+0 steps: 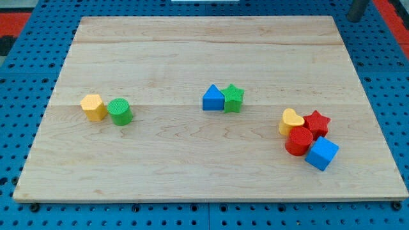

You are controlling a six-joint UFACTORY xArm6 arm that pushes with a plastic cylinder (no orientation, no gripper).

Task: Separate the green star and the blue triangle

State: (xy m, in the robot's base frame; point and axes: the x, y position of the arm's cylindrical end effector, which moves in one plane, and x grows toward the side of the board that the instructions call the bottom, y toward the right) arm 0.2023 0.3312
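Note:
The blue triangle (pixel 213 98) and the green star (pixel 233 98) sit touching side by side near the middle of the wooden board (pixel 192 45), the triangle on the view's left. My tip (pixel 353 18) shows at the view's top right corner, just past the board's corner. It is far from both blocks and touches none.
A yellow hexagon (pixel 94 107) and a green cylinder (pixel 119 111) touch at the view's left. At the view's right a yellow heart (pixel 291 120), red star (pixel 316 122), red cylinder (pixel 298 141) and blue cube (pixel 321 154) cluster together.

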